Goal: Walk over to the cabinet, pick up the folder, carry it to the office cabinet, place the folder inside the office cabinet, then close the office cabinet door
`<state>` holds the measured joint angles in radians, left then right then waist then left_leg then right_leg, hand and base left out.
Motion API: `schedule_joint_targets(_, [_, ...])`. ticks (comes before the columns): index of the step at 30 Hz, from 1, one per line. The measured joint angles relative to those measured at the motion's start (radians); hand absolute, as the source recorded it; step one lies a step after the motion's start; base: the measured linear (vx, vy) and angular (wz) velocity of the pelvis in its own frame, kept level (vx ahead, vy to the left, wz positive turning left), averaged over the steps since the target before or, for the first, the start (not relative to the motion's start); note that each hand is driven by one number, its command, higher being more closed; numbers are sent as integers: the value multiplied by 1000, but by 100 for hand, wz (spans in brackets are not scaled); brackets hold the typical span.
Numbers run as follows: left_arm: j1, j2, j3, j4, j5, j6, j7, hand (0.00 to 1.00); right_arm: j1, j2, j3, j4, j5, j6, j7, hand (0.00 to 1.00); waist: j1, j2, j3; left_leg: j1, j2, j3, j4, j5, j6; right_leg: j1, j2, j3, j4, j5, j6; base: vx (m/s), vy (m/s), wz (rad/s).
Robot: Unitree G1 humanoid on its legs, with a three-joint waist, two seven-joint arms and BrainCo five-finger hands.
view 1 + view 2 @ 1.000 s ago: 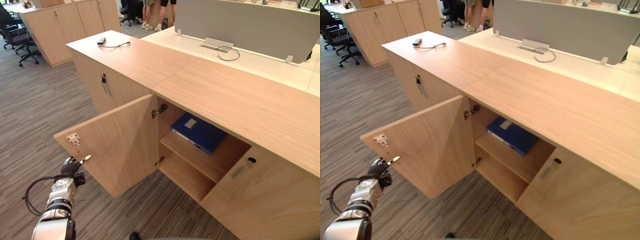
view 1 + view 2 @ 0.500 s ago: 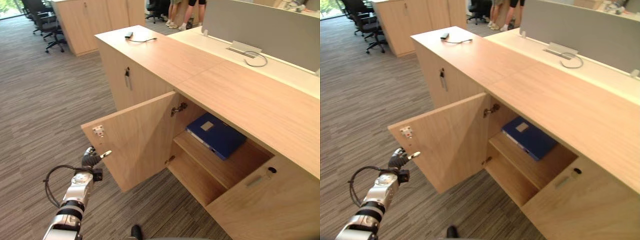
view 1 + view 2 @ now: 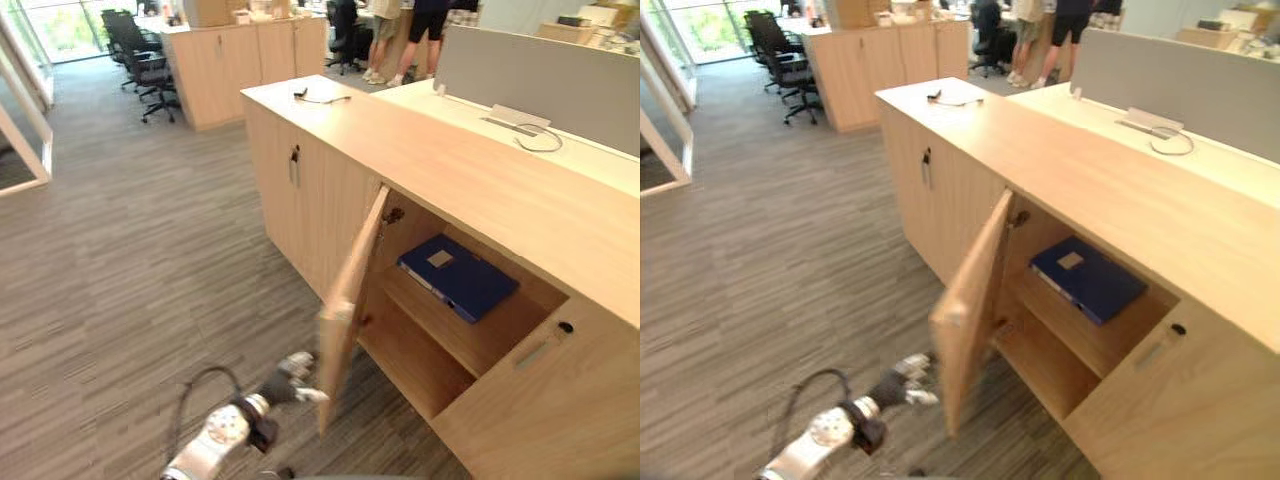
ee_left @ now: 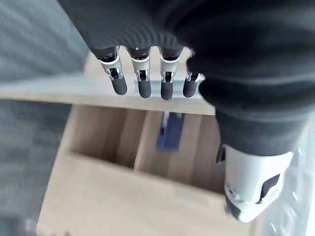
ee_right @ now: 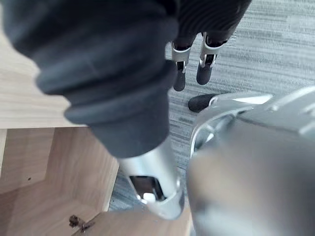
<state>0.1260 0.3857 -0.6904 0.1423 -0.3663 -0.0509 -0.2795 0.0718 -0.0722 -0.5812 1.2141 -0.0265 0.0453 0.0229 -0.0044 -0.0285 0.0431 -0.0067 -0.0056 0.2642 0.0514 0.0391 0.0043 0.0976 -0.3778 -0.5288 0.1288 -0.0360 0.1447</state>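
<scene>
The blue folder (image 3: 458,276), pale-labelled, lies flat on the cabinet shelf (image 3: 440,332).

folder (image 3: 460,277): dark blue, pale label | office cabinet (image 3: 470,180): light wood grain | carpet (image 3: 130,250): grey striped

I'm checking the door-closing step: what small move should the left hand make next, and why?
Probably push the left hand, fingers straight, against the outer face of the door, swinging it toward the office cabinet. The blue folder already lies on the upper shelf, the door stands half open, and the hand sits low beside its free edge.
</scene>
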Motion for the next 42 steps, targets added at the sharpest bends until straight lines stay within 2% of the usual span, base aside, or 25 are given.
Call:
schedule_joint_targets(2, [38,-34,-34,-46,-3,-6,-52,0,-3,5,17,1,-7,-4,12,0,-11,-1,-1,6,2,6,-37,13,-12,-14,9,-1,-18,3,-4,-70,50,-40])
schedule_joint_targets(4, [78,-34,-22,-78,-27,-7,-85,0,11,5,17,1,-15,-12,17,0,-17,1,0,29,5,3,-108,39,-21,-18,30,-2,-35,3,-12,-69,2,-15])
schedule_joint_targets(7, [99,-30,25,-76,-48,-7,-87,0,13,3,39,1,-26,-12,20,0,-19,0,6,40,12,-5,-144,63,-26,-18,47,-16,-34,8,-20,-38,-38,15])
schedule_joint_targets(11, [136,-42,76,-76,-79,-6,-67,0,11,-10,101,0,-31,-13,24,0,-20,-1,6,33,20,-27,-144,65,-29,-14,61,-17,-36,10,-23,-8,-66,17])
schedule_joint_targets(16, [159,-105,139,-67,-82,-5,-50,0,8,-10,166,-2,-28,-14,27,0,-23,7,2,22,43,-28,-144,72,-39,-16,84,-21,-58,15,-31,46,-69,-3])
schedule_joint_targets(19, [156,-151,221,6,-79,-6,-6,0,11,-11,190,-3,-2,-20,27,0,-36,9,-15,2,60,-20,-144,74,-41,-35,104,-18,-77,17,-35,79,-72,-14])
schedule_joint_targets(22, [140,-201,337,151,-50,-8,51,0,13,-9,191,-4,7,-21,26,0,-43,11,-32,-18,90,8,-123,72,-46,-64,126,-8,-76,23,-43,99,-90,-29])
schedule_joint_targets(23, [125,-212,391,227,-24,-8,81,0,16,-6,191,-4,7,-21,25,0,-46,11,-35,-34,111,18,-84,62,-57,-71,138,2,-74,23,-45,88,-142,-41])
schedule_joint_targets(25, [110,-224,477,331,21,-11,130,0,18,-5,207,-7,9,-23,23,0,-48,6,-38,-56,155,41,16,2,-77,-78,158,26,-58,31,-56,103,-171,-56])
schedule_joint_targets(27, [110,-225,588,446,50,-16,175,0,21,-12,212,-23,9,-24,16,0,-37,24,-40,-67,254,79,186,-76,-98,-77,222,88,-31,-9,-87,206,-248,-97])
schedule_joint_targets(29, [108,-225,656,507,46,-15,191,0,18,-10,212,-23,9,-27,15,0,-36,23,-40,-97,309,50,310,-85,-82,-78,254,128,-13,-26,-91,159,-209,-80])
schedule_joint_targets(30, [109,-231,694,524,38,-15,201,0,18,-16,212,-21,9,-29,14,0,-35,23,-39,-124,326,4,394,-77,-56,-80,266,152,6,-44,-98,195,-303,-72])
schedule_joint_targets(31, [103,-247,747,553,30,-19,211,0,21,-32,210,-21,9,-29,12,0,-31,27,-36,-166,332,-88,506,-50,-32,-78,278,189,28,-64,-110,275,-367,-82])
schedule_joint_targets(32, [95,-264,776,585,19,-21,216,0,21,-45,209,-22,9,-29,11,0,-26,28,-34,-195,331,-150,587,-10,-39,-76,279,215,35,-74,-121,271,-196,-109])
schedule_joint_targets(33, [78,-290,813,671,11,-23,225,0,14,-68,195,-24,8,-29,6,0,-10,37,-20,-224,300,-226,673,-78,-79,-64,274,263,50,-85,-137,224,-79,-94])
schedule_joint_targets(35, [64,-306,864,760,-2,-24,228,0,8,-83,151,-23,7,-28,4,0,-12,44,-13,-228,243,-259,685,-167,-93,-51,266,296,56,-89,-144,164,13,-75])
schedule_joint_targets(36, [63,-317,924,820,-27,-25,233,0,8,-84,111,-23,7,-28,4,0,-11,43,-11,-219,182,-291,638,-210,-110,-39,258,320,58,-93,-148,175,121,-80])
schedule_joint_targets(37, [69,-329,987,877,-45,-27,238,0,0,-83,90,-28,7,-28,4,0,-10,44,-8,-216,98,-358,545,-241,-117,-41,244,354,74,-111,-140,127,115,-64])
schedule_joint_targets(38, [70,-331,998,883,-45,-28,240,0,-2,-82,90,-31,7,-28,4,0,-9,45,-6,-215,78,-374,518,-244,-117,-42,240,361,79,-117,-134,121,206,-68])
schedule_joint_targets(39, [82,-348,1038,890,-38,-30,247,0,-10,-78,93,-48,7,-30,5,0,-3,58,8,-197,27,-431,403,-243,-118,-64,236,397,114,-141,-115,48,117,-58])
schedule_joint_targets(40, [92,-361,1061,894,-35,-33,250,0,-11,-77,94,-53,7,-32,5,0,1,70,12,-184,16,-453,346,-229,-127,-76,240,416,135,-156,-104,87,211,-94])
schedule_joint_targets(41, [105,-386,1119,926,-30,-39,253,0,-12,-76,102,-62,7,-34,6,0,17,100,17,-162,12,-477,298,-159,-95,-88,258,453,177,-188,-82,118,233,-87])
schedule_joint_targets(42, [118,-399,1158,941,-22,-36,253,0,-8,-49,115,-70,7,-35,9,0,23,97,14,-147,4,-444,299,-176,-83,-87,244,472,194,-200,-73,118,233,-81])
